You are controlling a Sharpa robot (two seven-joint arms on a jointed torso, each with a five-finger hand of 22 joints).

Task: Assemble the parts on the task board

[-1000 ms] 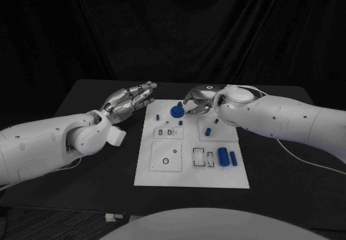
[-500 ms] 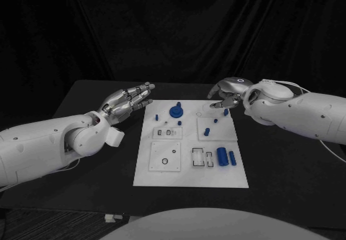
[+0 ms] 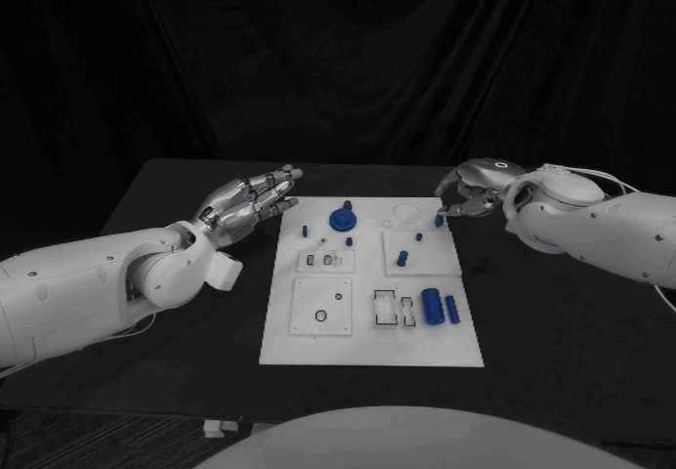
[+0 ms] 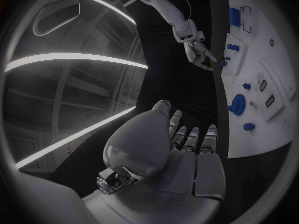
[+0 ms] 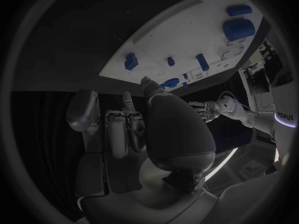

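**Both robot hands off the board, parts awaiting assembly**

Black curtain enclosed the workspace behind the black desk (image 3: 169, 195). At the desk's middle lay the white task board (image 3: 373, 347), its long side running away from the robot, so both arms could reach it from either flank. The left robot hand (image 3: 251, 203) hovered just off the board's far left corner, fingers extended and apart, holding nothing; this read as a standby pose. The right robot hand (image 3: 472, 191) hung beside the board's far right corner with its fingers curled inward; whether a small part sat between them could not be determined from any view. On the board, two larger blue cylinders (image 3: 441, 305) lay side by side near the right edge, beside open rectangular slots, probably still to be seated. A round blue knob (image 3: 343, 217) stood at the far end, with small blue pegs (image 3: 401, 258) scattered nearby. The pegs' exact seating was too small to resolve.
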